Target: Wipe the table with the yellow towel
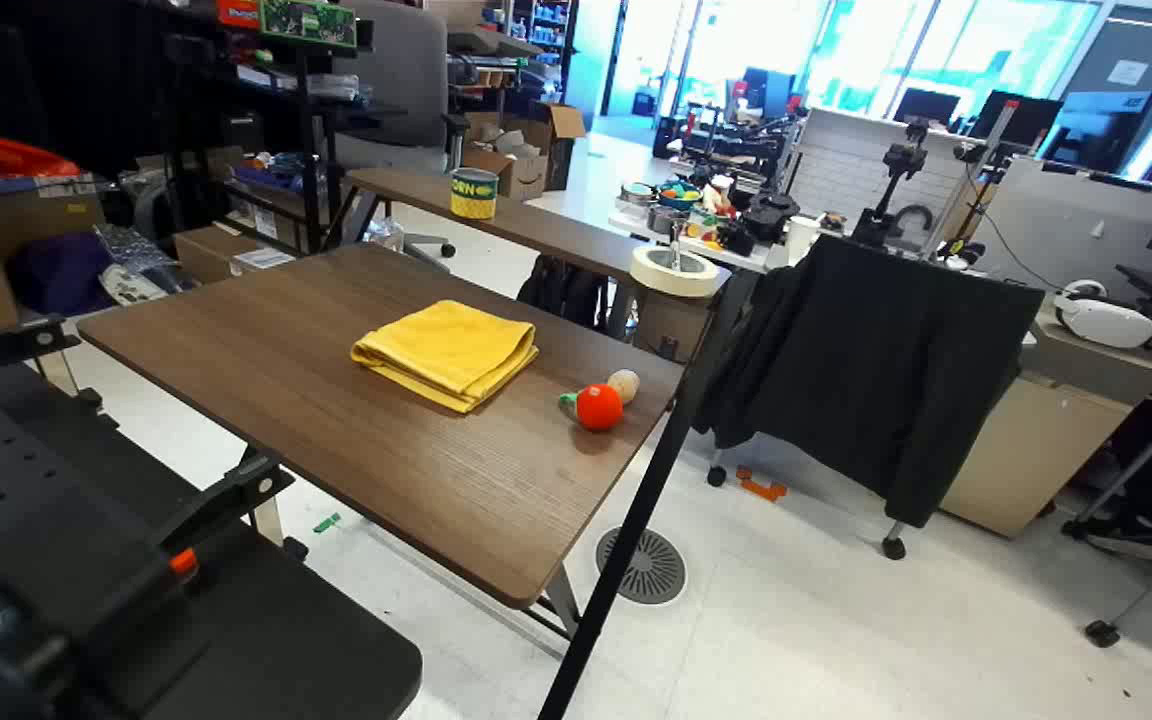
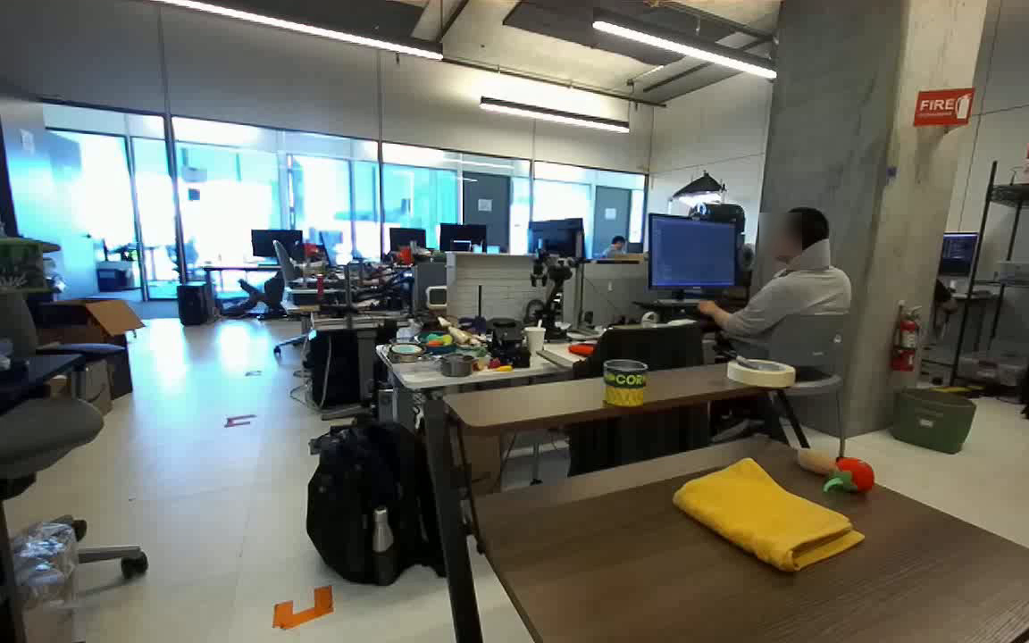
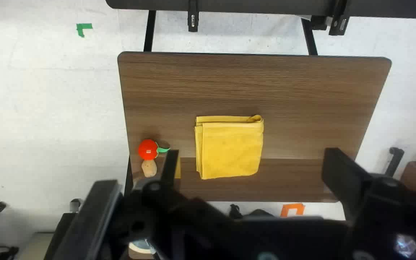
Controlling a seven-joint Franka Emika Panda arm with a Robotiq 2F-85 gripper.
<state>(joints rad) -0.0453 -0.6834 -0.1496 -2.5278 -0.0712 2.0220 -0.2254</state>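
- Left of the claw (image 3: 252,155), we see the ball (image 3: 147,149) and the lump (image 3: 149,168), perhaps paired there to spare wiping room.
- Below the wide, unloaded claw, our towel (image 3: 229,150) lies folded on the worktop (image 3: 302,90), probably for easy pinching.

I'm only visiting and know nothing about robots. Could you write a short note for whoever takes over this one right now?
Tool: open and empty, as the wrist view shows.
Yellow towel: folded roughly square, lying on the wood-grain table.
Also there: a red ball-like object and a tan rounded object beside it.
Done: no sign of wiping; the towel is not yet gripped.
Left: grip the towel and wipe the table. The two small objects probably need steering around.
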